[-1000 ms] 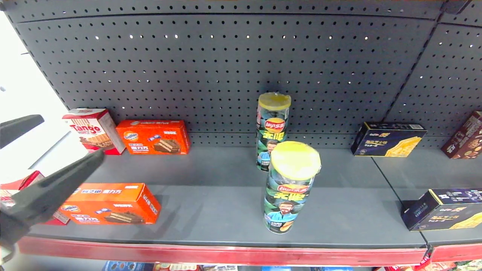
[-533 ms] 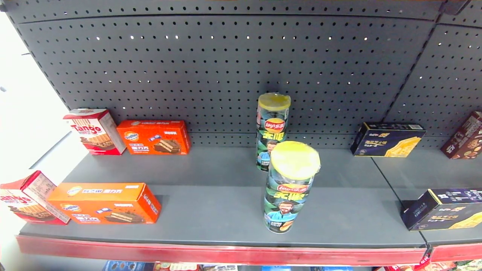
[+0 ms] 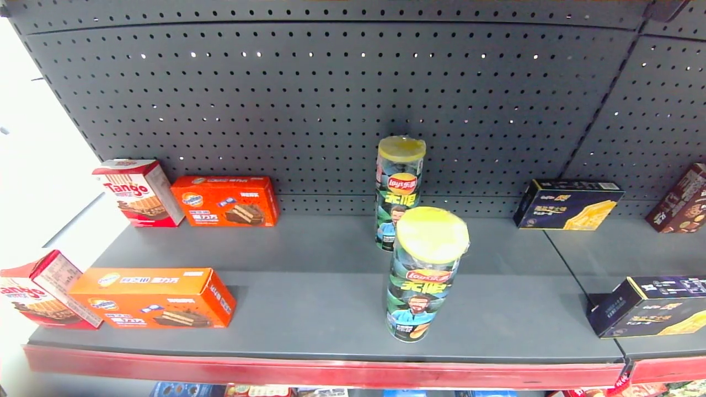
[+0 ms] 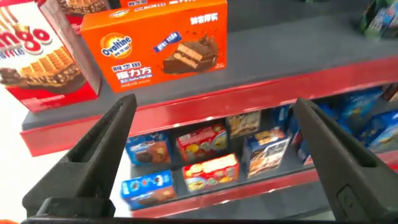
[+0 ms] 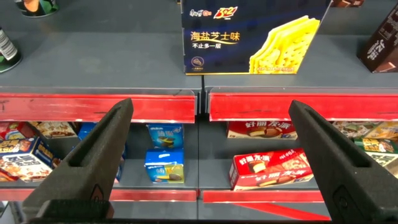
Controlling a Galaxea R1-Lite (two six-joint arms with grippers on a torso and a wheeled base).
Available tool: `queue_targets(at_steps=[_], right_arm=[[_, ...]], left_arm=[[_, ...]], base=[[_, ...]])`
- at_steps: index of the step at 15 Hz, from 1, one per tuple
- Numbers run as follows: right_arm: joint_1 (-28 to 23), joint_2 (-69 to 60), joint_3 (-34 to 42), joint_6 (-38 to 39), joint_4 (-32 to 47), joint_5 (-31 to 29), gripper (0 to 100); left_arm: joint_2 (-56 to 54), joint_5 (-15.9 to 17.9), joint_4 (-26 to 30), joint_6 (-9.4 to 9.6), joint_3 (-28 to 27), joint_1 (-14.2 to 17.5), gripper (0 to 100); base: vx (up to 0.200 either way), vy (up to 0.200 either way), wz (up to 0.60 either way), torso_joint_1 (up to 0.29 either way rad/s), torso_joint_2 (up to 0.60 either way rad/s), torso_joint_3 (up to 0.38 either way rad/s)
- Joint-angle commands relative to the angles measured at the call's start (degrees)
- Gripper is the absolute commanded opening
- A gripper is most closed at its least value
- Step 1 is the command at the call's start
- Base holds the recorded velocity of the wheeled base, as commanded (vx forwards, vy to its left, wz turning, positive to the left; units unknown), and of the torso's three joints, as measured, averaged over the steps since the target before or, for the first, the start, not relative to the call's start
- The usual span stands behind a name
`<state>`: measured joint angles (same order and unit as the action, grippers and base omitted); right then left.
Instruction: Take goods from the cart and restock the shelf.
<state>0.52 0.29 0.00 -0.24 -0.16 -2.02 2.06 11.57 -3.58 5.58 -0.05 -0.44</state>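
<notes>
On the grey shelf [image 3: 309, 309] stand two chip cans with yellow lids, one at the front [image 3: 424, 275] and one behind it [image 3: 399, 190]. At the left front lie an orange box [image 3: 157, 298] and a red wafer box [image 3: 38, 292]; a second red wafer box [image 3: 138, 192] and orange box [image 3: 225, 200] sit at the back. My left gripper [image 4: 214, 118] is open and empty, just before the shelf's red front edge [image 4: 205, 99], below the front orange box [image 4: 155, 43]. My right gripper [image 5: 211, 118] is open and empty in front of a dark blue cracker box [image 5: 252, 34].
Dark blue boxes [image 3: 568, 204] [image 3: 651, 306] and a brown box [image 3: 681, 201] sit on the right shelf section. Lower shelves hold several small snack boxes [image 4: 208, 158] [image 5: 165, 165]. A perforated back panel [image 3: 331, 105] closes the shelf behind.
The left gripper, which stood over the shelf's left front a second ago, has pulled back out of the head view, uncovering the front red wafer box. Goods on the shelf have not moved.
</notes>
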Motion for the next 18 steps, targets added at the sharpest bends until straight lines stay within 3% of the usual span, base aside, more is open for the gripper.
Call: queue_targets(at_steps=[1,2,3,5,6,7,8,9,11,12,13,18], right_arm=[[0.00,0.06,0.00,-0.02,-0.02,0.00,100],[0.09,-0.03,0.00,-0.02,-0.02,-0.09,100],[0.00,0.06,0.00,-0.02,-0.02,0.00,100],[0.00,0.06,0.00,0.07,-0.02,0.00,100],[0.00,0.06,0.00,-0.02,-0.02,0.00,100],[0.00,-0.03,0.00,-0.02,-0.02,-0.09,100],[0.00,0.06,0.00,-0.02,-0.02,0.00,100],[0.09,-0.03,0.00,-0.02,-0.02,0.00,100],[0.00,0.06,0.00,-0.02,-0.02,0.00,100],[0.00,0.06,0.00,-0.02,-0.02,0.00,100],[0.00,0.06,0.00,-0.02,-0.02,0.00,100],[0.09,0.06,0.00,-0.46,0.07,0.53,100]], left_arm=[[-2.06,0.21,-0.02,-1.45,0.05,0.70,100],[-2.06,0.38,-0.02,-1.63,0.05,0.70,100],[-2.06,0.03,0.07,-3.39,-0.04,0.70,100],[-2.06,1.35,-0.11,-9.54,-0.04,0.53,100],[-2.06,1.26,-0.11,-9.63,-0.04,0.61,100],[-2.06,-5.33,-0.02,-7.52,0.05,0.70,100],[-2.06,-15.26,2.18,-1.89,0.05,0.70,100],[-2.06,-16.84,4.55,-1.63,-0.21,0.70,100],[-2.06,-14.12,4.11,-0.40,-0.21,0.61,100],[-2.06,-13.15,4.11,-0.66,-0.21,0.35,100],[-2.06,-9.64,3.85,-3.21,-0.04,0.35,100],[-2.06,-9.11,3.94,-2.60,-0.13,0.26,100]], base=[[0.000,0.000,0.00,0.000,0.00,0.000],[0.000,0.000,0.00,0.000,0.00,0.000],[0.000,0.000,0.00,0.000,0.00,0.000],[0.000,0.000,0.00,0.000,0.00,0.000],[0.000,0.000,0.00,0.000,0.00,0.000],[0.000,0.000,0.00,0.000,0.00,0.000],[0.000,0.000,0.00,0.000,0.00,0.000],[0.000,0.000,0.00,0.000,0.00,0.000],[0.000,0.000,0.00,0.000,0.00,0.000],[0.000,0.000,0.00,0.000,0.00,0.000],[0.000,0.000,0.00,0.000,0.00,0.000],[0.000,0.000,0.00,0.000,0.00,0.000]])
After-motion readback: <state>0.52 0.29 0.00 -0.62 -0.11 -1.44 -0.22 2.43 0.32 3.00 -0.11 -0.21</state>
